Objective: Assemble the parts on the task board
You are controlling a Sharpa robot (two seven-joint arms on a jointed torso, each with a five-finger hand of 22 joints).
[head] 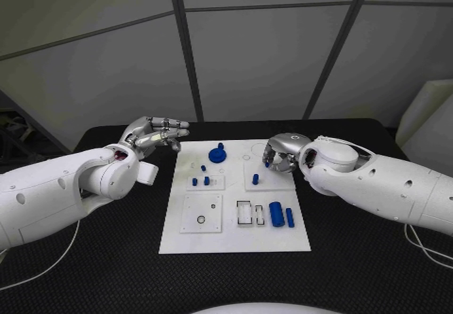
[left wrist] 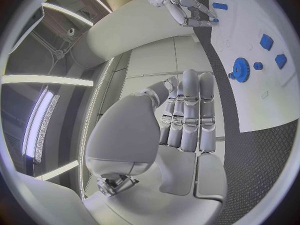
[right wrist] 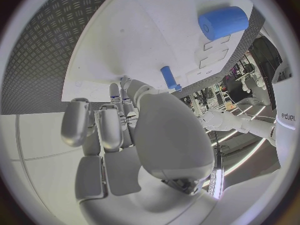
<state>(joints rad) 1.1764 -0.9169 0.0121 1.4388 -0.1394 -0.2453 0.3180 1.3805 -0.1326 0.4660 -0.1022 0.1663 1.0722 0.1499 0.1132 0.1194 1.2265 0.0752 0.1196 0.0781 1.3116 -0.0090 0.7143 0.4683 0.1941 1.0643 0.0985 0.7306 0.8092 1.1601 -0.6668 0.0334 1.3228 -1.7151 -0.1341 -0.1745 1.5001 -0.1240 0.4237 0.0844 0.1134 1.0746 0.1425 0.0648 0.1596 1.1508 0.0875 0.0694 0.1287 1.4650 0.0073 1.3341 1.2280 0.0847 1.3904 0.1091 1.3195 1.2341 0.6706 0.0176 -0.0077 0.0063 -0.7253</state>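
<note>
The left hand (head: pixel 156 136) hangs over the black table (head: pixel 113 261) just off the far left corner of the white board (head: pixel 236 239), its fingers held out nearly straight side by side with nothing in them. The right hand (head: pixel 281 152) is over the board's far right part, fingers bent downward near a small blue peg (head: pixel 254 178); I cannot tell whether it holds anything. The board is a flat white rectangle with shallow outlined recesses and raised square plates. On it, a blue gear (head: pixel 218 155) with a short stub lies near the far edge, several small blue pieces (head: pixel 200 179) stand on the plate just nearer, and a thick blue cylinder (head: pixel 277 214) lies beside a thin blue bar (head: pixel 290 218) toward the right near side.
</note>
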